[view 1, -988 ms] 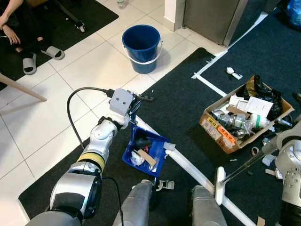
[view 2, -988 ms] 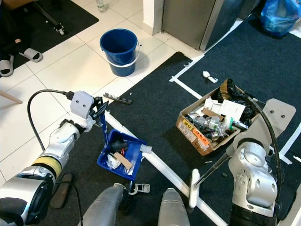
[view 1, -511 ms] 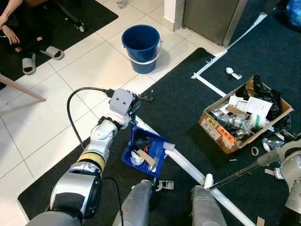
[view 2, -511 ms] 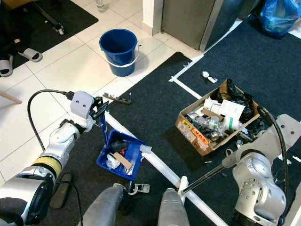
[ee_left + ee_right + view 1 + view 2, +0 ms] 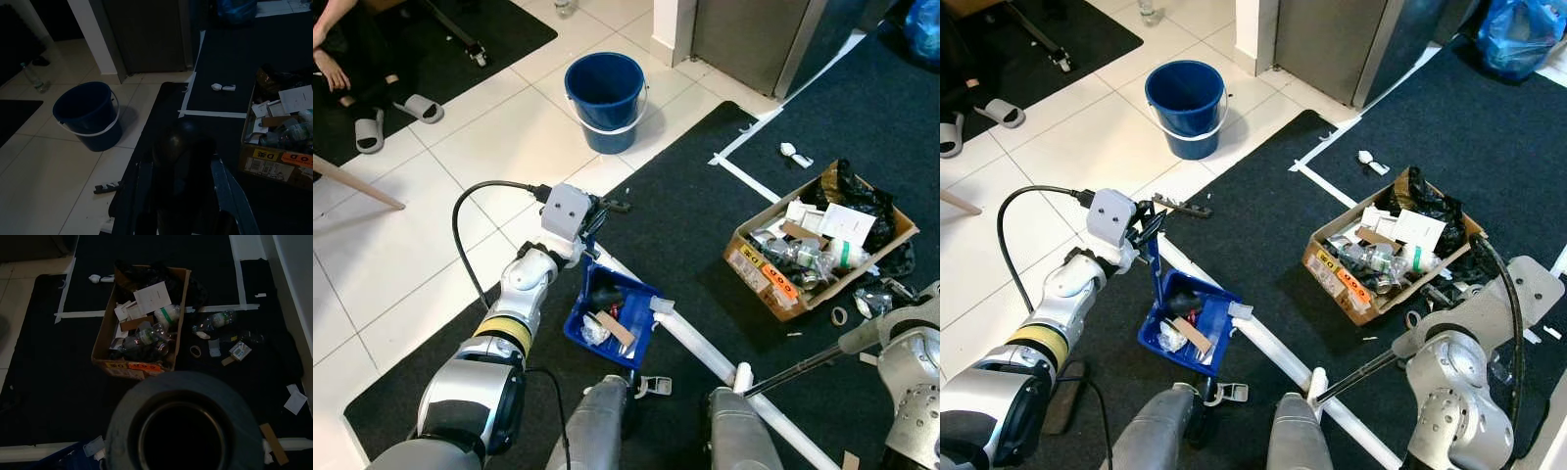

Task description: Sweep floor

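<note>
A blue dustpan (image 5: pixel 610 318) holding several scraps rests on the black carpet in front of my legs. Its upright blue handle (image 5: pixel 1152 257) is clamped in my left gripper (image 5: pixel 1148 231), which is shut. A thin broom stick (image 5: pixel 1363 370) runs from my right arm (image 5: pixel 1449 367) down to a white broom head (image 5: pixel 741 377) on the white tape line, right of the dustpan. My right gripper is shut on the stick; the right wrist view shows its round end (image 5: pixel 183 431) close up. A white scrap (image 5: pixel 662 305) lies at the dustpan's right corner.
A cardboard box (image 5: pixel 759 269) full of rubbish sits on the carpet to the right, with loose litter (image 5: pixel 873 299) beside it. A blue bucket (image 5: pixel 605 98) stands on the tiles ahead. A black comb-like piece (image 5: pixel 1183 207) lies near my left gripper. A person's slippered feet (image 5: pixel 372 127) are at far left.
The broom head has slid left along the tape line towards the dustpan, and my right arm has dropped lower. The left gripper and dustpan hold still.
</note>
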`<state>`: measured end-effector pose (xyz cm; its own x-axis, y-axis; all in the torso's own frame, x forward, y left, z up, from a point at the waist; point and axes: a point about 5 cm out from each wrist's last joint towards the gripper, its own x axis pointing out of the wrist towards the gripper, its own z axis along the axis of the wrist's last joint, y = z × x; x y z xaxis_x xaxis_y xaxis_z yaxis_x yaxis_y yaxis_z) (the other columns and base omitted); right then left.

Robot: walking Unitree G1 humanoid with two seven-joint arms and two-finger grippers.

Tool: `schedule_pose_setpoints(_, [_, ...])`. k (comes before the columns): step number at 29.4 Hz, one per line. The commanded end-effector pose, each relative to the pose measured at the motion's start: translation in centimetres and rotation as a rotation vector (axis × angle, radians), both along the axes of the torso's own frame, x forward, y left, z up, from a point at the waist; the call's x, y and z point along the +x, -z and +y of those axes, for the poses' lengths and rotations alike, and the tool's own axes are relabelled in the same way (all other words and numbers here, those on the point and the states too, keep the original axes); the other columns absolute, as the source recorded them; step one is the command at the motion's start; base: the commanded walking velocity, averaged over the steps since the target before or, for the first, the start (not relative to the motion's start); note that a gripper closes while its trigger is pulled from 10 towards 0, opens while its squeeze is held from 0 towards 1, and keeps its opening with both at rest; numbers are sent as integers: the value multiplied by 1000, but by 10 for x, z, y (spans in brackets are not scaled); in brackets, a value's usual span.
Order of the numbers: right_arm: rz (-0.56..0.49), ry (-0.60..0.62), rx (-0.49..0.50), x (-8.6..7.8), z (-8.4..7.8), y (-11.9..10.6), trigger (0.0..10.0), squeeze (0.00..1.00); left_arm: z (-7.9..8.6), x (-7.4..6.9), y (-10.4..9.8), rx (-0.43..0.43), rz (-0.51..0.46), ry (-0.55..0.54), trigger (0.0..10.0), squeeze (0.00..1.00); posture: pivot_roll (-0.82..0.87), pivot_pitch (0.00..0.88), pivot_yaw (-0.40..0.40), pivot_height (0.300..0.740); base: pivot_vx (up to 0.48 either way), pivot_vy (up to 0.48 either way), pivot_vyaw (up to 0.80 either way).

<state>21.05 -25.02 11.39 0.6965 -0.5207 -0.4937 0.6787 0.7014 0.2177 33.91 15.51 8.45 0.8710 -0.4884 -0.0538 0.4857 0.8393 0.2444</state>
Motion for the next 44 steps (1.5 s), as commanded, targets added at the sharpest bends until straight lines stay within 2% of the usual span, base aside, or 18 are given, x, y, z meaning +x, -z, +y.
schedule_pose_setpoints(1, [51, -94, 196, -2, 21, 23, 10000, 0, -7, -9, 18, 19, 86, 43, 10000, 0, -115, 223, 42, 740, 0, 0, 0])
schedule_pose_setpoints(3, [38, -130, 270, 1, 29, 25, 10000, 0, -7, -8, 17, 17, 84, 40, 10000, 0, -112, 223, 38, 740, 0, 0, 0])
schedule_pose_setpoints(10, [41, -151, 328, 1, 41, 29, 10000, 0, -6, -8, 17, 14, 82, 36, 10000, 0, -106, 235, 35, 740, 0, 0, 0])
schedule_pose_setpoints(12, [51, -170, 359, 2, 50, 32, 10000, 0, -6, -9, 19, 15, 88, 35, 10000, 0, -107, 236, 38, 740, 0, 0, 0])
schedule_pose_setpoints(23, [72, -159, 451, 0, 60, 42, 10000, 0, -6, -9, 17, 14, 82, 37, 10000, 0, -97, 245, 40, 740, 0, 0, 0])
schedule_pose_setpoints(27, [39, -156, 570, 5, 73, 44, 10000, 0, -6, -9, 17, 13, 81, 36, 10000, 0, -96, 244, 37, 740, 0, 0, 0])
schedule_pose_setpoints(29, [23, -164, 581, 8, 74, 42, 10000, 0, -6, -9, 17, 13, 82, 36, 10000, 0, -96, 244, 38, 740, 0, 0, 0])
schedule_pose_setpoints(32, [-1, -184, 590, 12, 74, 39, 10000, 0, -7, -8, 17, 12, 81, 37, 10000, 0, -93, 241, 38, 740, 0, 0, 0])
schedule_pose_setpoints(36, [-24, -217, 547, 15, 69, 30, 10000, 0, -7, -8, 16, 14, 80, 39, 10000, 0, -93, 241, 40, 740, 0, 0, 0])
schedule_pose_setpoints(39, [-129, -286, 490, 24, 63, 9, 10000, 0, -6, -10, 19, 17, 86, 39, 10000, 0, -96, 214, 41, 740, 0, 0, 0])
schedule_pose_setpoints(41, [-145, -291, 487, 26, 63, 7, 10000, 0, -6, -10, 19, 17, 86, 39, 10000, 0, -96, 214, 41, 740, 0, 0, 0])
schedule_pose_setpoints(44, [-335, -363, 411, 41, 60, -18, 10000, 0, -9, -9, 18, 16, 87, 43, 10000, 0, -94, 212, 37, 740, 0, 0, 0])
